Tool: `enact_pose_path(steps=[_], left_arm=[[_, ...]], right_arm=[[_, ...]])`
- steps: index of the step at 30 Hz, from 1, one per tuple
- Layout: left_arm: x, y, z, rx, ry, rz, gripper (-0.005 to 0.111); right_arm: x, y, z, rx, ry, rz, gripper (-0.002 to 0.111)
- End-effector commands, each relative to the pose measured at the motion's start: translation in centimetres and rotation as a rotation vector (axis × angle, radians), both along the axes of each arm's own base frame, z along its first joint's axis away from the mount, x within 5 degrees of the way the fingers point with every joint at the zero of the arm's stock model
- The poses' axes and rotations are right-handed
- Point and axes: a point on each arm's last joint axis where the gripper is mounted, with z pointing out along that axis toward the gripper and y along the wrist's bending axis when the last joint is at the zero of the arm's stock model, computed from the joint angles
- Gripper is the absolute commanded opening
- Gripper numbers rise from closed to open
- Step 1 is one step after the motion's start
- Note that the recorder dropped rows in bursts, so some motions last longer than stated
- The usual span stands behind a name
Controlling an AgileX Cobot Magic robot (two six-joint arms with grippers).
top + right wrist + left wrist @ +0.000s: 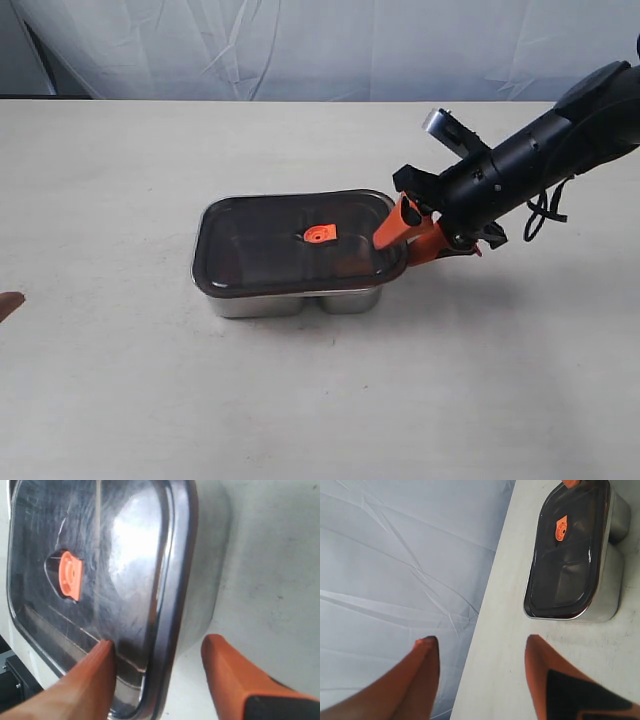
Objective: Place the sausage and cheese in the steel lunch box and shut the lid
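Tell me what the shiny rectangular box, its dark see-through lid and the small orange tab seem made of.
Shiny rectangular box: looks like polished stainless steel; its walls mirror the light. Dark see-through lid: probably smoky plastic, glossy, with glare and fine scratches. Small orange tab: perhaps rubber or silicone, matte; hard to tell.

The steel lunch box (296, 302) is seen as polished metal — the lid (262, 245) as glossy, probably plastic; the table (120, 180) as matt.

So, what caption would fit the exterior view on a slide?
Right gripper, jaws apart, straddles the edge of the lid sitting on the lunch box.
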Motion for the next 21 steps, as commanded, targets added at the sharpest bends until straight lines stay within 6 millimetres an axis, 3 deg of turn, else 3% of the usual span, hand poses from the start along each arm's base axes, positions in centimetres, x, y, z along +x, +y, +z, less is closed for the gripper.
enact_pose_path(steps=[1, 19, 21], left_arm=[[-0.05, -0.02, -0.02, -0.019, 0.003, 0.001, 0.05], [-0.05, -0.02, -0.02, -0.019, 0.003, 0.001, 0.05], [-0.05, -0.02, -0.02, -0.019, 0.003, 0.001, 0.05]], right_arm=[[-0.41, -0.38, 0.26, -0.026, 0.006, 0.049, 0.053], [-1.09, -0.56, 1.11, -0.031, 0.036, 0.092, 0.052], [-1.1, -0.59, 1.08, -0.035, 0.037, 0.093, 0.047]])
